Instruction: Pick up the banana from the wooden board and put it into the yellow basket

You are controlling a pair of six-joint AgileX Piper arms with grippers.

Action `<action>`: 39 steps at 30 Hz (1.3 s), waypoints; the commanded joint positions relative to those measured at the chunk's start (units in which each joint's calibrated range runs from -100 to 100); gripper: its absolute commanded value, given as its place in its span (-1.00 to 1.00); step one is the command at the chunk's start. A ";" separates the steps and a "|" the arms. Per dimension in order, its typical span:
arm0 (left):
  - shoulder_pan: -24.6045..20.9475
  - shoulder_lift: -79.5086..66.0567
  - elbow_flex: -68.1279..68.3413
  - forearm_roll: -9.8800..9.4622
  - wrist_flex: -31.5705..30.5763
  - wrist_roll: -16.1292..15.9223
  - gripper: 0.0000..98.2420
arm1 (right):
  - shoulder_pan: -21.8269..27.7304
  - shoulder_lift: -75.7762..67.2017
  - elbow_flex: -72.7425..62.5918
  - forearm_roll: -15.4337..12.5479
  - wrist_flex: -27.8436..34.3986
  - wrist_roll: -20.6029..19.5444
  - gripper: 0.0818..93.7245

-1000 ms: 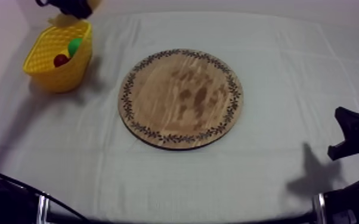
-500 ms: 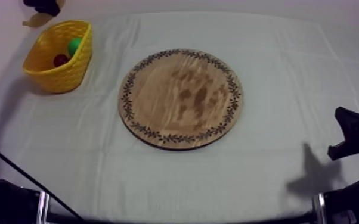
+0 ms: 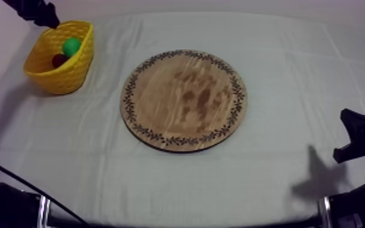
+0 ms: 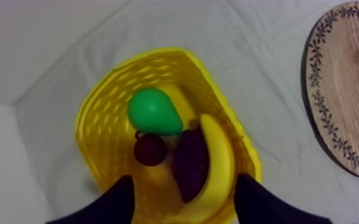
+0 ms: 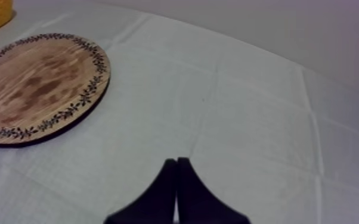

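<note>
A grey-white cloth [image 3: 294,73] covered the tabletop, marked with straight fold creases that ran past the wooden board [image 3: 184,100]. Beyond the cloth's edge, on the side of the board where the basket stood, a pale plain surface showed; whether it was wall or floor could not be told. The board lay flat near the middle of the cloth. It was round, with a leafy patterned rim, and its grain and darker blotches showed across its whole face.

The yellow basket [image 3: 79,70] stood upright on the cloth, well apart from the board, off toward my left arm's side and farther from the camera. Seen from the left wrist, four toy fruits lay inside it. The banana [image 4: 216,158] lay curved along the inner wall on the side nearest the board. The bunch of grapes [image 4: 189,164], dark purple, was touching it. A small red fruit [image 4: 150,149] sat just beside the grapes, and a green pear [image 4: 153,112] lay above it, touching it.

The left pincer [image 4: 185,176] hung over the basket with its two black fingers spread wide and nothing between them.

The right pincer [image 5: 177,161] was well apart from the board on the opposite side, low over bare cloth, with its fingers pressed together into a narrow wedge.
</note>
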 commanded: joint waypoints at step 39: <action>4.00 -83.19 66.98 -2.12 -34.79 17.71 -1.00 | 0.00 0.03 -0.03 0.00 -0.05 0.03 -1.00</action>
